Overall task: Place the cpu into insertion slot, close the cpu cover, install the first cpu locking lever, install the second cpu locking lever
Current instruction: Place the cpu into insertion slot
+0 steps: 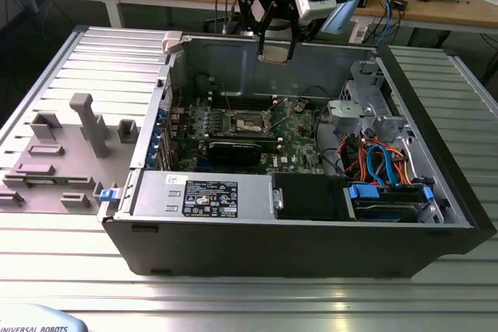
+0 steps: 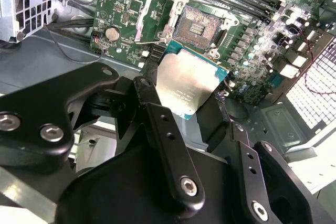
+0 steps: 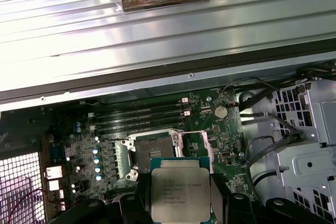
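My gripper point(image 1: 276, 46) hangs above the back wall of the open computer case, shut on the cpu point(image 1: 276, 54). In both wrist views the cpu point(image 2: 185, 83) point(image 3: 180, 195) shows its silvery top, clamped at two opposite edges between the black fingers point(image 2: 153, 109). The insertion slot point(image 1: 247, 122) point(image 2: 198, 25) point(image 3: 151, 148) lies bare on the green board, below the cpu and well apart from it. The cpu cover point(image 2: 154, 19) point(image 3: 195, 145) is swung open beside the slot.
A long black graphics card point(image 1: 233, 151) lies in front of the slot, and memory slots point(image 1: 243, 102) run behind it. A power supply point(image 1: 202, 192) fills the near side. A drive cage with cables point(image 1: 381, 161) sits at the exterior view's right. A grey fixture point(image 1: 89, 124) stands outside the case.
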You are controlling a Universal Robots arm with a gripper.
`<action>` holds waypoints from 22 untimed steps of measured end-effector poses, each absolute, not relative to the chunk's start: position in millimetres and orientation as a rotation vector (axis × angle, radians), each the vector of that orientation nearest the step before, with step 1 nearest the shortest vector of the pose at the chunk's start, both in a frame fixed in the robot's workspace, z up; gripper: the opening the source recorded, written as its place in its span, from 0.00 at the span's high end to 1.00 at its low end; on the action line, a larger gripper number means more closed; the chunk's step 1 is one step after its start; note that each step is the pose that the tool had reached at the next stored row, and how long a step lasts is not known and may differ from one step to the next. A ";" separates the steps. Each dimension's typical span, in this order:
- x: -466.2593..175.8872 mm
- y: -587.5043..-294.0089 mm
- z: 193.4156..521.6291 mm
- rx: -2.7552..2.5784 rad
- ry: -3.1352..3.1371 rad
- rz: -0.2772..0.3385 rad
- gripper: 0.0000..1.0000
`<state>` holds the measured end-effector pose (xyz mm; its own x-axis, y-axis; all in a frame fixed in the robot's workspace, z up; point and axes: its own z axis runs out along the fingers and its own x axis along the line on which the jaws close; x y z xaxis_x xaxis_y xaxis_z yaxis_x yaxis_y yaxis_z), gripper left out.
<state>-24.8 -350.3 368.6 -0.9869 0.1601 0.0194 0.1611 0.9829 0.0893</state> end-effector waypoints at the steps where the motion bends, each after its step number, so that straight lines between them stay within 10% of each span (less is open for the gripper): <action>1: -24.8 -350.3 368.6 -0.254 -3.116 -0.142 0.46; 22: -24.8 -350.3 368.5 -0.280 -3.115 -0.142 0.46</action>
